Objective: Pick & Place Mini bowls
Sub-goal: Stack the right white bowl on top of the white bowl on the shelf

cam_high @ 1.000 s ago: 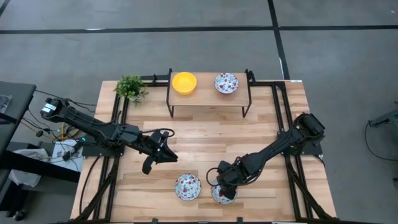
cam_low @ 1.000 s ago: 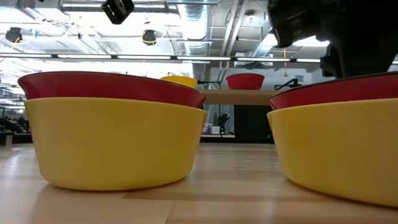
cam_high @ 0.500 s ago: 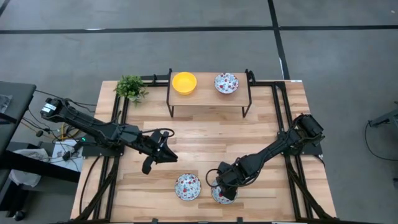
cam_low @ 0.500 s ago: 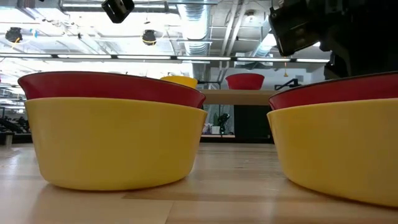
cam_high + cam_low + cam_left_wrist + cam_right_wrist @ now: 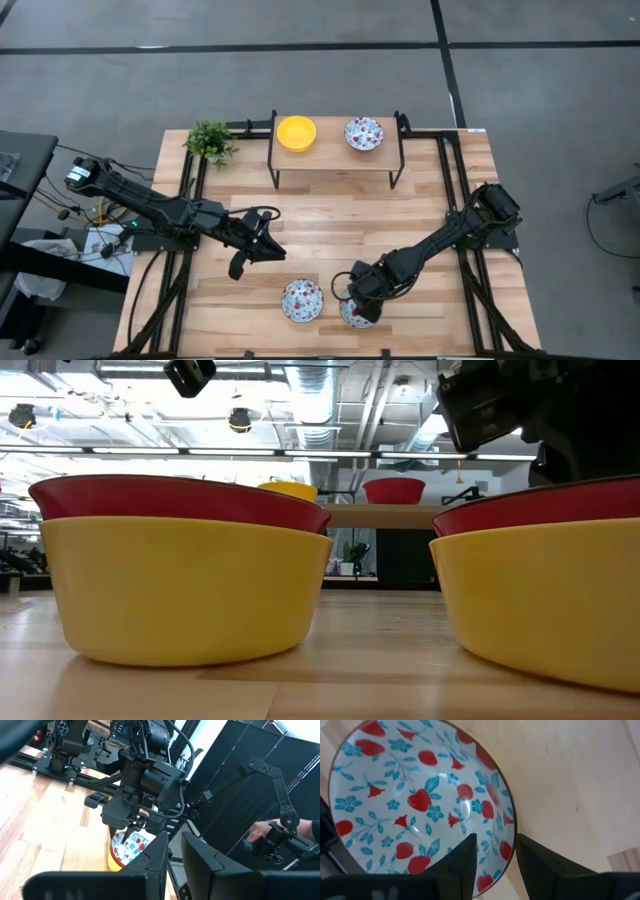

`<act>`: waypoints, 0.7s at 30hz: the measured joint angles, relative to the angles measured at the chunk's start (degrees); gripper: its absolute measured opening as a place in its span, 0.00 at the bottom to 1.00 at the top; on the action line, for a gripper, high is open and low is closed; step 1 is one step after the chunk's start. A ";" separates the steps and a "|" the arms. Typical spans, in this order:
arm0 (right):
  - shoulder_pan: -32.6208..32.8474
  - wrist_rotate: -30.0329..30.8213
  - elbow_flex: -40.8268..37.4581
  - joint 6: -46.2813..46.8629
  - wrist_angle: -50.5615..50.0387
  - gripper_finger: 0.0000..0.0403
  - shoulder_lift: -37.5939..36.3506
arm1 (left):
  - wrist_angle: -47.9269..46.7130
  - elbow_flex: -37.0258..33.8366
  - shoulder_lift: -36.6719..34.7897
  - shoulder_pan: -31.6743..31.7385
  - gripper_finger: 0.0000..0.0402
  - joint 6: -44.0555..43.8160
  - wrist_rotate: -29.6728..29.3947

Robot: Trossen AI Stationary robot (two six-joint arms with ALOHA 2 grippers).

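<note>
**Right gripper poised over the rim of a floral mini bowl**

Four mini bowls are seen from above. A plain yellow bowl (image 5: 296,132) and a floral bowl (image 5: 364,133) sit on a small raised shelf (image 5: 336,158) at the table's far side. Two more floral bowls (image 5: 302,299) rest near the front edge; the right-hand one (image 5: 420,805) lies beneath the right gripper (image 5: 357,297), whose fingers are parted and straddle its rim without visibly clamping it. The left gripper (image 5: 262,240) hangs above mid-table, holding nothing; its fingers are slightly parted. The bowl is judged rigid, light, glossy and probably breakable. A hold is best taken across the thin rim wall, gently, as a glazed surface may slip.
</note>
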 joint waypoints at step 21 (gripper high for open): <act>-1.09 2.28 3.15 -1.91 -3.83 0.31 0.09 | 0.00 0.00 0.00 0.00 0.13 0.00 0.00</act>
